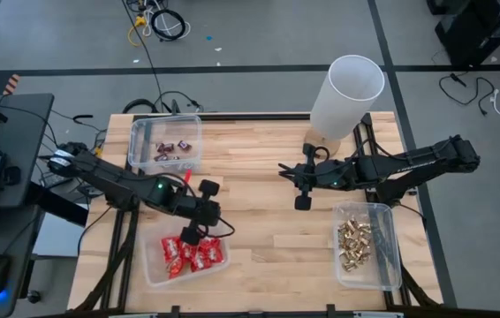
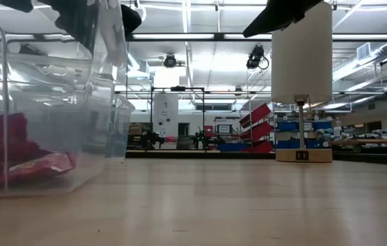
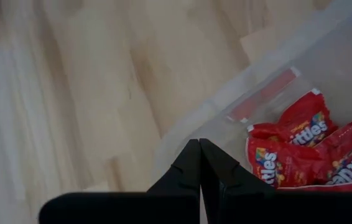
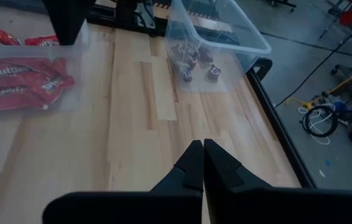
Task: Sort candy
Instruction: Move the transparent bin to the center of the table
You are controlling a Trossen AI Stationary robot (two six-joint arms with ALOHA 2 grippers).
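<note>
Left gripper pinched shut, empty, red packets in clear bin just beside its tip, right gripper shut, empty, well apart from gold-foil pieces

Both arms reach inward, the left claw at seven o'clock and the right claw at centre, fingers pressed together, empty.

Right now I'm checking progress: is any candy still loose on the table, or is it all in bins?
All in bins, as far as shown: red packets, gold pieces and dark bars each lie in their own bin.
</note>
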